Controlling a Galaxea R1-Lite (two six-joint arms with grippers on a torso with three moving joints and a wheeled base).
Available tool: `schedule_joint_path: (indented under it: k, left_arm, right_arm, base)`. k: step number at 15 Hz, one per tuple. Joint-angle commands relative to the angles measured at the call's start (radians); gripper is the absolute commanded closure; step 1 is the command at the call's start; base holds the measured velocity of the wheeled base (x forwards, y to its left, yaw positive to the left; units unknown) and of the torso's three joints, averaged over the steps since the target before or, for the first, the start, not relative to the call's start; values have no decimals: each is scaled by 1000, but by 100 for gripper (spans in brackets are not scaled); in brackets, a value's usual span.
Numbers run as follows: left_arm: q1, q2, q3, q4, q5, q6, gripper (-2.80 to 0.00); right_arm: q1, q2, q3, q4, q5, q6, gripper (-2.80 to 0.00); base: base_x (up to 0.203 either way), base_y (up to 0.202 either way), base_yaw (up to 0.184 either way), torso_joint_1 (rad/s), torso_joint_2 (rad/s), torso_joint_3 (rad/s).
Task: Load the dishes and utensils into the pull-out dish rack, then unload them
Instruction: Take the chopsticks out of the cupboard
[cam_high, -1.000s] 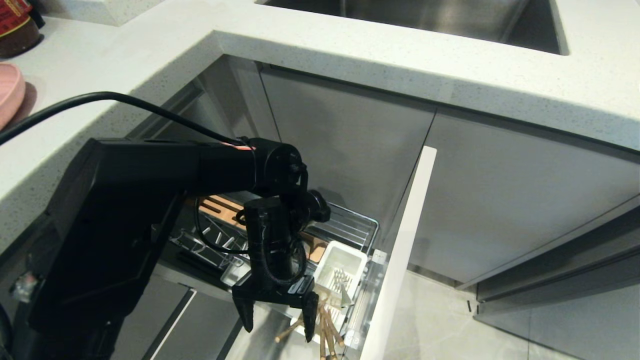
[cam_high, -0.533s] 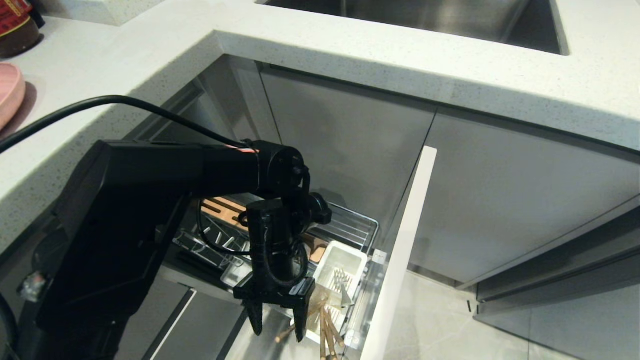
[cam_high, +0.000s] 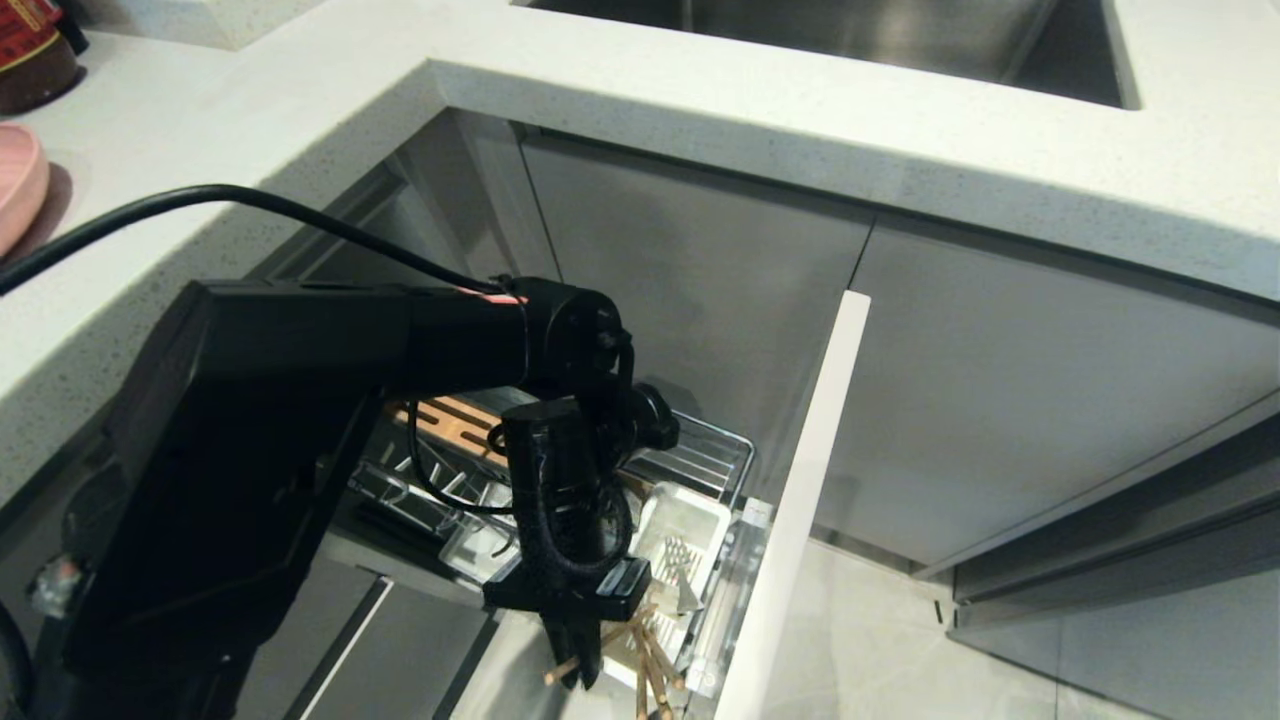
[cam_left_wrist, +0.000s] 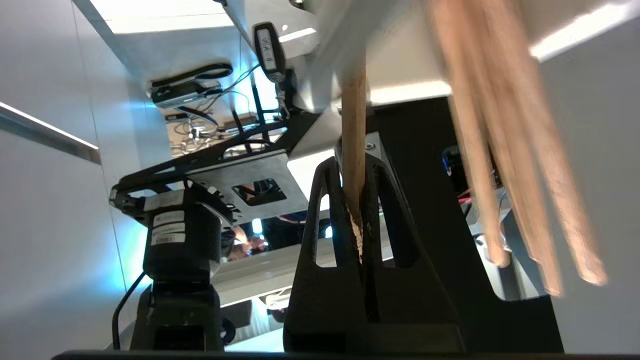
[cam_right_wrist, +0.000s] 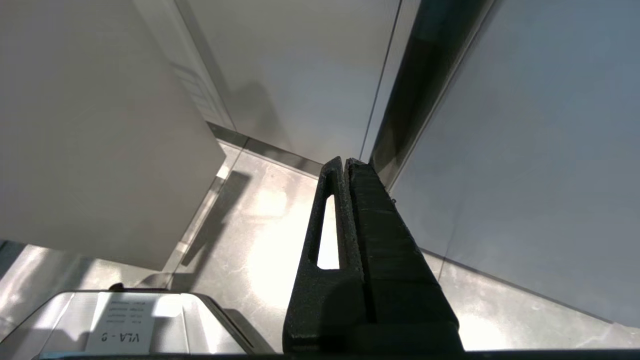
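Step in hand: one chopstick (cam_left_wrist: 353, 125) is being gripped where it leans out of the white cutlery cup (cam_high: 690, 520); this is being judged as the unloading half of the task.
Left gripper (cam_high: 575, 660): it is being held pointing down at the front corner of the pull-out dish rack (cam_high: 715, 450), just beside the pale door front (cam_high: 810, 480); its jaws are being pressed together on the single wooden stick, which is running up between them in the left wrist view.
Other chopsticks (cam_left_wrist: 505, 150): they are hanging free just beside the gripped one, apart from the jaws.
Fork (cam_high: 680, 565): it is standing in the cup, tines up, near the gripper.
Rack: it is standing pulled out below the counter (cam_high: 800, 130); its tan wooden strip (cam_high: 450, 420) is showing behind the arm.
Dishes: a pink rim (cam_high: 20, 180) is showing at the counter's far left edge; the pale-blue bowl is not being seen.
Right gripper (cam_right_wrist: 345, 165): it is being kept idle over the floor, jaws pressed together on nothing.
Next move: a straight lift out of the cup is being called for, so that the neighbouring sticks and the fork are not being dragged along.
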Motion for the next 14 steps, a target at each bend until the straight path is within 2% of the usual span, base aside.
schedule_joint_path:
  k: [1,6,11,14]
  left_arm:
    - [-3,-7,0,7,-3,-2,0]
    - [-7,-107,2,7,-1,-2,0]
    - [-18,-358,3,7,8,2,0]
    - [-27,-490,3,7,11,30,0]
  right_arm:
    - [-1,0,0,0,0,0,0]
    - [0,0,0,0,-1,0,0]
    - [0,0,0,0,0,0,0]
    - [0,0,0,0,-1,0,0]
  base:
    - [0,0,0,0,0,0]
    - [0,0,0,0,0,0]
    - [0,0,0,0,0,0]
    - [0,0,0,0,0,0]
